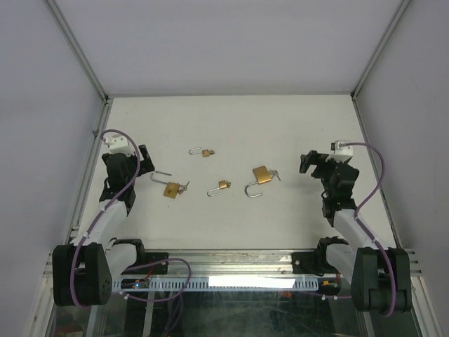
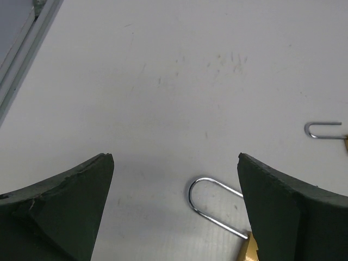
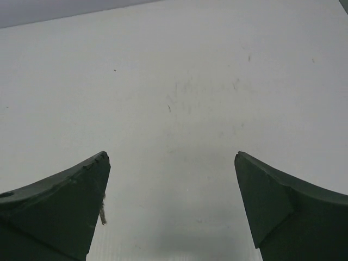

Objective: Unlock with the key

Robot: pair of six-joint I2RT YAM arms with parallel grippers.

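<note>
- Top view: four brass locks lie on the white surface (image 1: 231, 119), in the middle of the frame between the two arms. They are the top lock (image 1: 205, 152), left lock (image 1: 171, 189), middle lock (image 1: 222, 185) and big lock (image 1: 261, 175).
- The left tool (image 1: 142, 160) is wide open and holds nothing. It is near the left lock but not touching it.
- The right tool (image 1: 307, 163) is wide open and empty too, well apart from the big lock.
- What may be a key (image 1: 186, 186) pokes out of the left lock. It is too small to be sure.
- The left lock and the big lock are popped open.
- My guess at doing it well: one tool pins a lock's brass body flat. The other pinches the key by its flat sides and turns it slowly, so the lock does not spin away.
- Left wrist view: the two dark fingers (image 2: 70, 212) stand far apart over bare surface.
- A wire loop (image 2: 224, 185) lies just beside the right finger. A brass corner shows at the bottom edge, and that finger hides the rest.
- Another loop (image 2: 326, 136) is cut off at the right edge.
- Right wrist view: the fingers (image 3: 65, 206) are spread wide. Only bare surface shows, with no lock or key.
</note>
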